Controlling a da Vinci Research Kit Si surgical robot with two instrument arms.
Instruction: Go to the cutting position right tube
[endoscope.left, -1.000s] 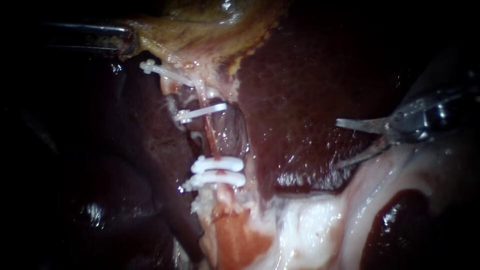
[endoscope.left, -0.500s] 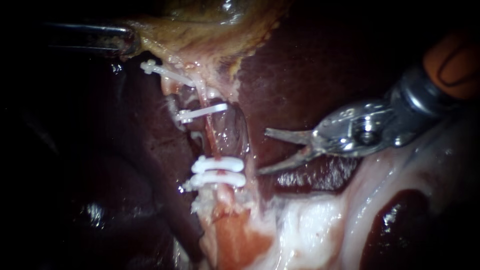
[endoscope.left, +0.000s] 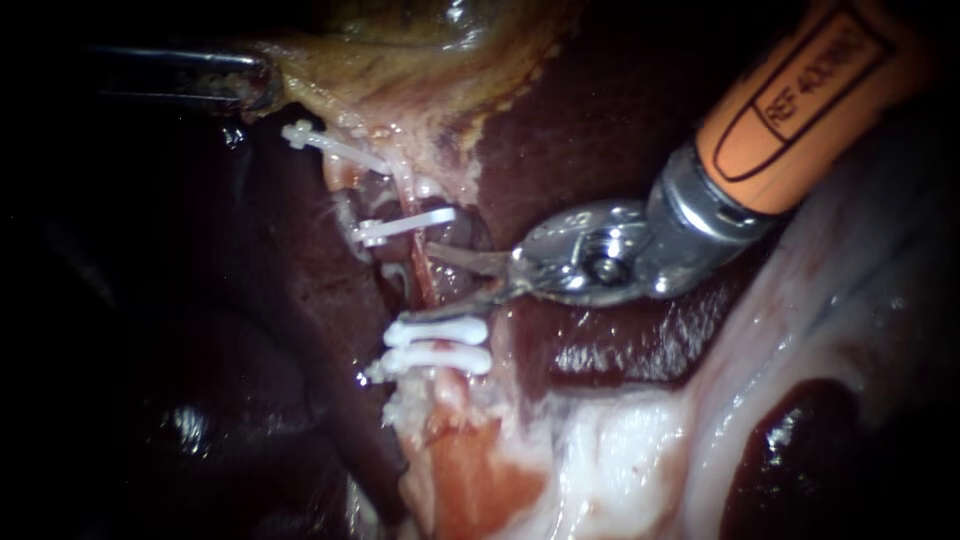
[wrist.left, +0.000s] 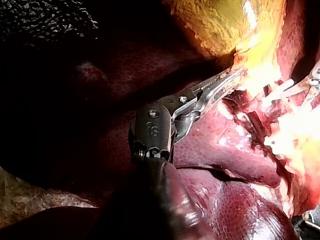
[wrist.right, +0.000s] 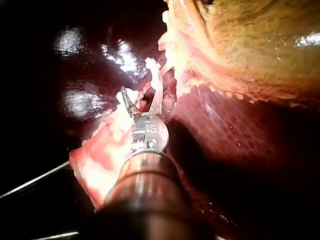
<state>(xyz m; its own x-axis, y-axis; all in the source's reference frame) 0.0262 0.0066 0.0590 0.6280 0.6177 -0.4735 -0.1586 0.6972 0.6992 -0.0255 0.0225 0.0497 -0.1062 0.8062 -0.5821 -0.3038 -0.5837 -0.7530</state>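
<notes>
Our right instrument (endoscope.left: 418, 283) holds its two thin blades apart in a narrow V, and the right tube (endoscope.left: 427, 290) runs through the gap between them. The upper blade lies just below the single white clip (endoscope.left: 405, 222). The lower blade lies just above the pair of clips (endoscope.left: 440, 329), with its tip right beside the upper one of the pair. We cannot tell whether either blade presses on the tube, so we read the blades as standing open around it rather than closed on it. Behind the blades' hinge lies the dark liver (endoscope.left: 600, 140).

Our left instrument (wrist.left: 237, 75) has its jaws drawn together on the yellowish edge of the gallbladder (wrist.left: 225, 25), with tissue pinched between them at the tips. A further clip (endoscope.left: 325, 140) sits between those jaws and the open blades, on a paler strand.
</notes>
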